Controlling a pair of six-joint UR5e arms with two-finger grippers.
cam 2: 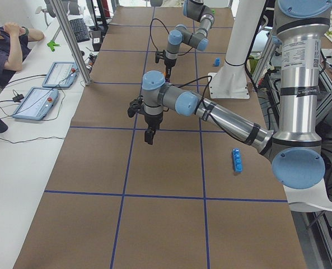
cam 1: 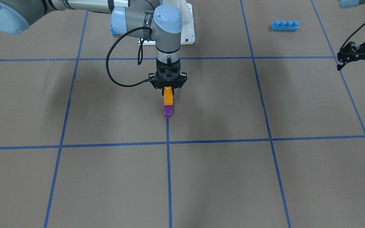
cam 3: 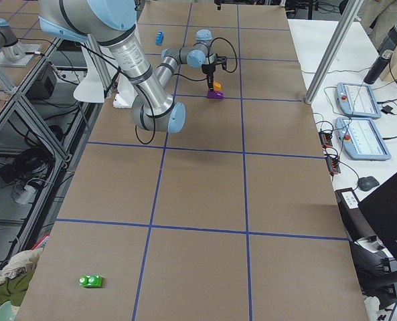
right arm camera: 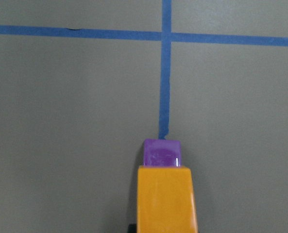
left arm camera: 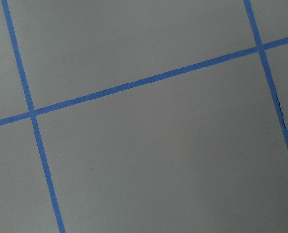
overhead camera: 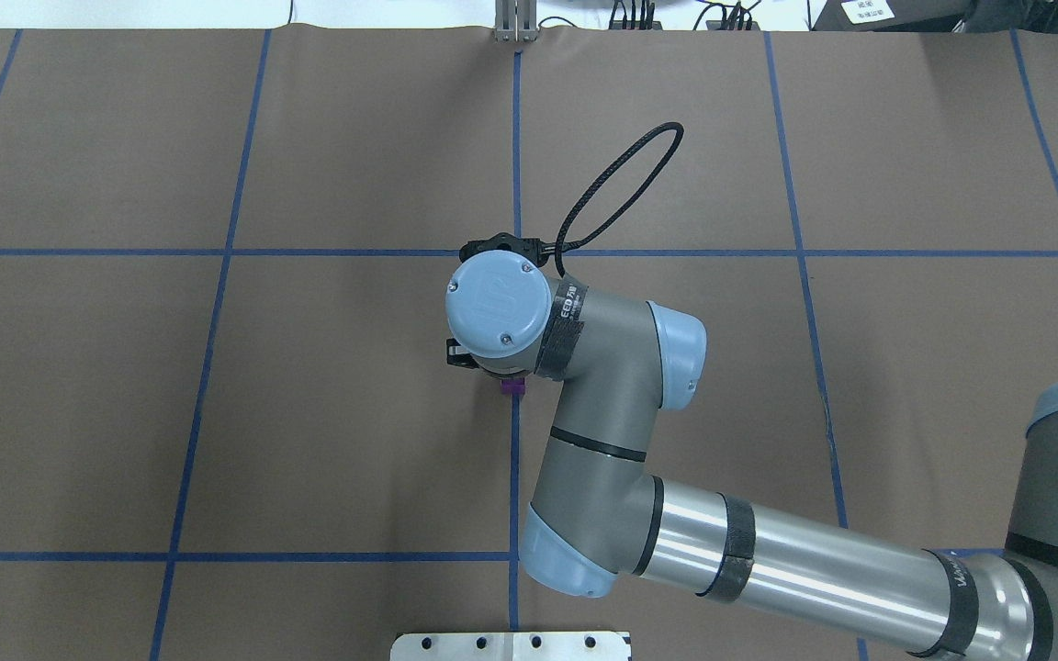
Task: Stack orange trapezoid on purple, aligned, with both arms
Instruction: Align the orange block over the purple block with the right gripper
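Observation:
The orange trapezoid [cam 1: 168, 97] is held in my right gripper [cam 1: 168, 91], which points straight down near the table's middle and is shut on it. The orange brick stands directly on the purple brick [cam 1: 168, 110], with no gap showing between them in the front view. The purple brick rests on the table at the end of a blue tape line. In the right wrist view the orange brick [right arm camera: 165, 199] covers most of the purple [right arm camera: 161, 153]. In the overhead view only a sliver of purple [overhead camera: 512, 386] shows under the wrist. My left gripper [cam 1: 356, 68] is open and empty, off to the side.
A long blue four-stud brick [cam 1: 284, 25] lies near the robot's base on my left side. A green brick [cam 3: 90, 281] lies far off at my right end of the table. The white arm mount [cam 1: 187, 28] stands behind the stack. Blue tape lines grid the brown table.

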